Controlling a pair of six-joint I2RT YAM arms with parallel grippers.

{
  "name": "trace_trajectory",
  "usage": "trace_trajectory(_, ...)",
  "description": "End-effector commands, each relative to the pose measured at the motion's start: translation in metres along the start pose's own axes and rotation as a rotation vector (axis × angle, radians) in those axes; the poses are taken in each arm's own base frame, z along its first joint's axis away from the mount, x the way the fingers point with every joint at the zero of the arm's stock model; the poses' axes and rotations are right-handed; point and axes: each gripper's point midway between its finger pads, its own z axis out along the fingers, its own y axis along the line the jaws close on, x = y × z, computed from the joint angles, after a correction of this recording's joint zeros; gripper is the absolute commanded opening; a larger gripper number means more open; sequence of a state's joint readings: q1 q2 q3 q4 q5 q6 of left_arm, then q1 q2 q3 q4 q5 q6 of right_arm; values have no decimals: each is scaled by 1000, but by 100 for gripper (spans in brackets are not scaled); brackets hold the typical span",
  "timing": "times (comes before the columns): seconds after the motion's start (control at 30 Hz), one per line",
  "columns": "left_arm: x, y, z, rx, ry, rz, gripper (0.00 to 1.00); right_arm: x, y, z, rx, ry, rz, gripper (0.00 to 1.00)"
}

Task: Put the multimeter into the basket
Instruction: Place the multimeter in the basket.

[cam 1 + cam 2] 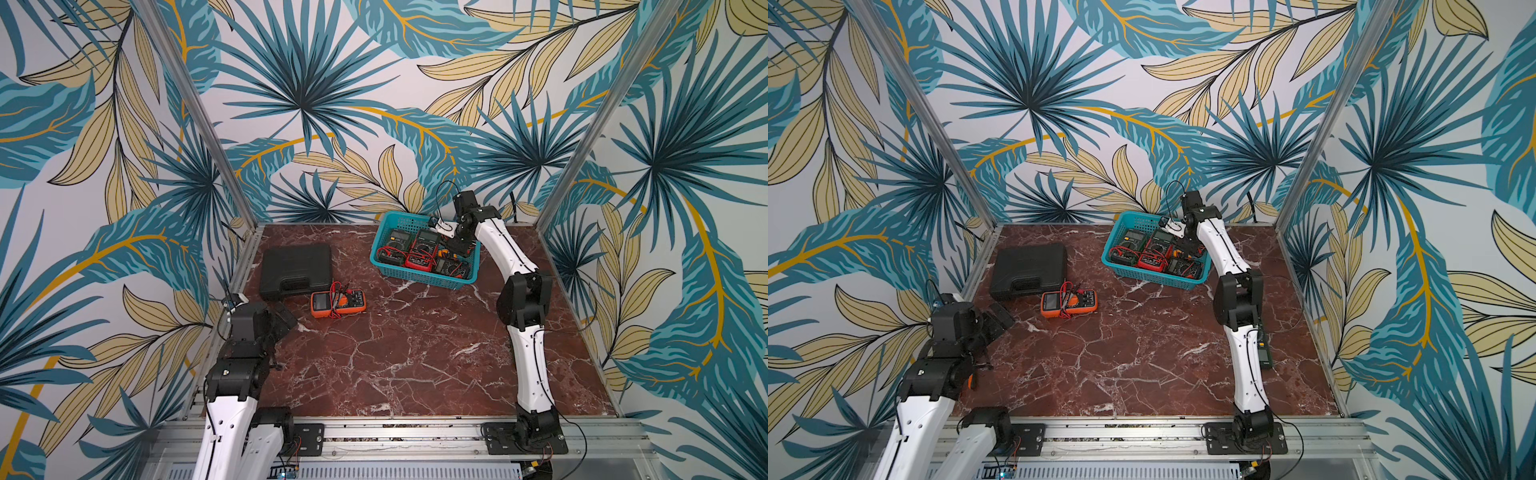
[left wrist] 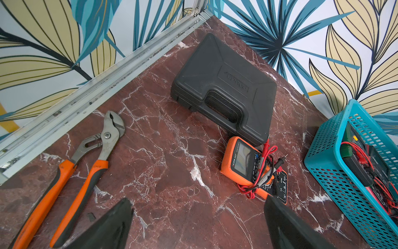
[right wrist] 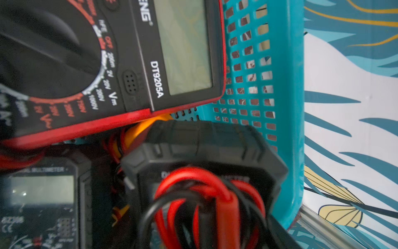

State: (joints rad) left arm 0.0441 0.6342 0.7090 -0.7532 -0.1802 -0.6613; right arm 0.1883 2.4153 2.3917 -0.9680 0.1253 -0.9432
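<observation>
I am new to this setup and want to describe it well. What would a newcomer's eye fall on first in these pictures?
First the bold palm-leaf wallpaper on the walls around the red marble table. Then the teal basket at the far side of the table, holding several multimeters, with the right gripper lowered into it. An orange multimeter lies outside it, beside a black case.

A closed black case [image 1: 296, 270] lies flat on the red marble tabletop [image 1: 415, 353]. Orange-handled pliers [image 2: 86, 163] lie apart from it, beside the aluminium rail [image 2: 64, 112]. Leaf-patterned walls [image 1: 311, 104] surround everything.
</observation>
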Motion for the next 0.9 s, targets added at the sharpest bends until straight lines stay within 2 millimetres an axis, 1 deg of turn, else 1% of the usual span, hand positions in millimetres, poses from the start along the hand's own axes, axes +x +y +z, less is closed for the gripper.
trace_trajectory(0.0,-7,2,-5,-13,-24,2,100,3,4,19,-13,7,-8,20)
trace_trajectory(0.17,-7,4,-5,-22,-26,3,100,6,12,34,-33,22,-12,21)
trace_trajectory(0.37,-8,3,-4,-21,-28,2,100,18,24,48,-60,68,-17,21)
trace_trajectory(0.53,-8,3,-2,-23,-25,5,100,26,32,53,-91,81,-11,21)
trace_trajectory(0.63,-7,2,-2,-18,-21,4,100,28,34,53,-98,84,-11,25)
trace_trajectory(0.7,-7,2,-1,-17,-20,1,100,28,34,53,-98,83,-7,35)
trace_trajectory(0.73,-6,1,-1,-16,-19,3,100,27,33,52,-95,79,-4,45)
trace_trajectory(0.8,-6,2,-1,-17,-19,0,100,25,31,49,-88,73,1,73)
trace_trajectory(0.83,-6,1,-1,-13,-19,0,100,23,29,47,-83,68,3,78)
trace_trajectory(0.87,-6,1,-1,-13,-19,0,100,22,27,44,-76,64,9,81)
